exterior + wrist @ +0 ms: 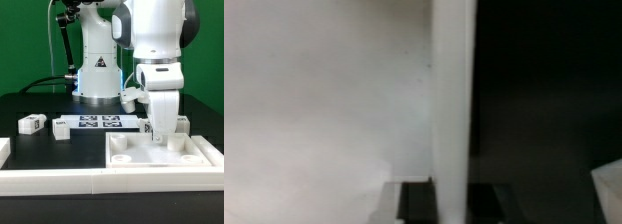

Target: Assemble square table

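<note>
We see the gripper (157,129) clenched on the raised rim of the square table slab (165,152), its dark fingers (416,200) flanking that rim only in the wrist view, while the exterior view alone shows the slab lying inside the white rail walls (50,180), with loose tagged legs (30,123) and the marker board (100,122) beyond.
</note>
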### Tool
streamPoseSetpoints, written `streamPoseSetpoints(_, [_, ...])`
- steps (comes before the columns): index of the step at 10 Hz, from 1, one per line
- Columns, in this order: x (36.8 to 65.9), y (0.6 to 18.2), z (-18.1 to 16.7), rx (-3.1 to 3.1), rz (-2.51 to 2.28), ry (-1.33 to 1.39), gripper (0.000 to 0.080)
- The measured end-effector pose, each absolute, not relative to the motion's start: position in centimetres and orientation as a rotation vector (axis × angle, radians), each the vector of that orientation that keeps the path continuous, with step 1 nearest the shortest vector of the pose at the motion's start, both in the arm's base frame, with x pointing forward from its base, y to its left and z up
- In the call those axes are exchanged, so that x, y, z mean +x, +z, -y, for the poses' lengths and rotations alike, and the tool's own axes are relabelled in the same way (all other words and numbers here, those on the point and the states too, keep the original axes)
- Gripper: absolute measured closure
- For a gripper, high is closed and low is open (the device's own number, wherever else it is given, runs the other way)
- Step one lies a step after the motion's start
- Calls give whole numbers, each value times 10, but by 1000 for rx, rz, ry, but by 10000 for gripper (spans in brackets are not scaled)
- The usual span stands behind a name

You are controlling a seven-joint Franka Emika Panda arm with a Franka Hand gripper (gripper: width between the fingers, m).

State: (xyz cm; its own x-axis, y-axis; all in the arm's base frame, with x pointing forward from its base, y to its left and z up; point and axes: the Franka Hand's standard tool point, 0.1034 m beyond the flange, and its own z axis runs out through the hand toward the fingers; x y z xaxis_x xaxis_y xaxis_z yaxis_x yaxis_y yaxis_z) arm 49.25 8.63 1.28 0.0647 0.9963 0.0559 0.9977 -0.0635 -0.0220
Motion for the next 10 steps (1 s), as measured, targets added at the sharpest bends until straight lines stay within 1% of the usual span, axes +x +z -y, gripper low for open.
streamPoseSetpoints(6, [493,13,-88,-2237,2107,2,740])
streamPoseSetpoints(8, [494,13,-88,-2244,2100,1,386])
streamPoseSetpoints(9, [494,14,-87,-2256,2089,0,252])
streamPoseSetpoints(10, [495,15,-86,-2269,2077,-2,252])
